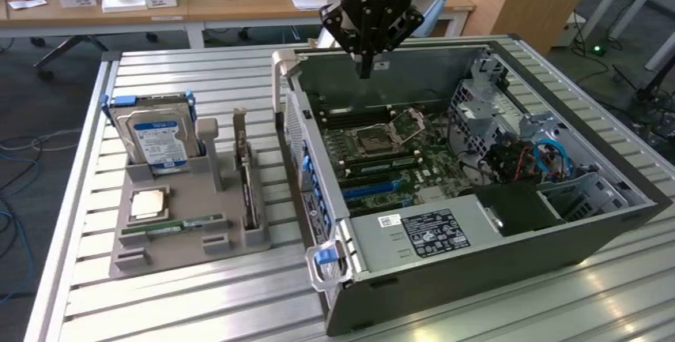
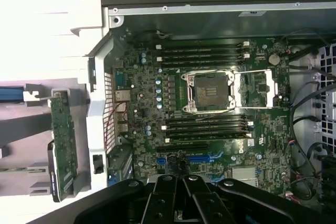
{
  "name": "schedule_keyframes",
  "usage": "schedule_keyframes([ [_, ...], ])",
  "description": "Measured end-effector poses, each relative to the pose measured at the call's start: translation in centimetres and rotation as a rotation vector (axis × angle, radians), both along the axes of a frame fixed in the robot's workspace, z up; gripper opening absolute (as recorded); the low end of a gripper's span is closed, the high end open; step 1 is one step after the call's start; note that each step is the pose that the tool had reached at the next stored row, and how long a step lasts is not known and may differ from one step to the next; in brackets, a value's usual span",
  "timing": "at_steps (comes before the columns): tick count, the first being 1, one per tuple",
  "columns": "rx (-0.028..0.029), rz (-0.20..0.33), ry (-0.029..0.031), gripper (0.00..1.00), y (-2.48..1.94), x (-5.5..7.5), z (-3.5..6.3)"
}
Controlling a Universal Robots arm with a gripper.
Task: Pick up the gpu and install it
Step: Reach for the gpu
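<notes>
The gpu (image 1: 248, 184) stands on edge in a slot of the grey holder tray (image 1: 137, 257), to the exterior view's left of the open computer case (image 1: 316, 200). In the wrist view the gpu (image 2: 64, 140) shows as a narrow green board outside the case wall. My gripper (image 1: 366, 69) hangs above the far side of the case, well apart from the gpu, its black fingers (image 2: 169, 195) shut together with nothing between them. Below it lies the motherboard (image 2: 210, 108) with its open CPU socket (image 2: 210, 92) and blue expansion slots (image 2: 202, 158).
The tray also holds a hard drive (image 1: 158, 138) standing upright, a CPU chip (image 1: 148, 204) and a green memory stick (image 1: 174, 226). A power supply (image 1: 432, 233) and cables (image 1: 538, 160) crowd the case's near end. A cluttered desk (image 1: 211, 2) stands behind.
</notes>
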State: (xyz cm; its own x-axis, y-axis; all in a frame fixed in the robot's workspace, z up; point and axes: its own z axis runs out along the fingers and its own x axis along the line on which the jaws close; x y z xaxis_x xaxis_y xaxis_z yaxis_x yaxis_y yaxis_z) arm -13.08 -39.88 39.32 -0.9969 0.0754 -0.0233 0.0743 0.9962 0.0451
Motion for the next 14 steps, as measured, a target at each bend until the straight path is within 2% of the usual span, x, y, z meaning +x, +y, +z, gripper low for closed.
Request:
schedule_keyframes([
  [14,-0.0001,0.000,0.0000,0.11,0.00,-2.1,0.00],
])
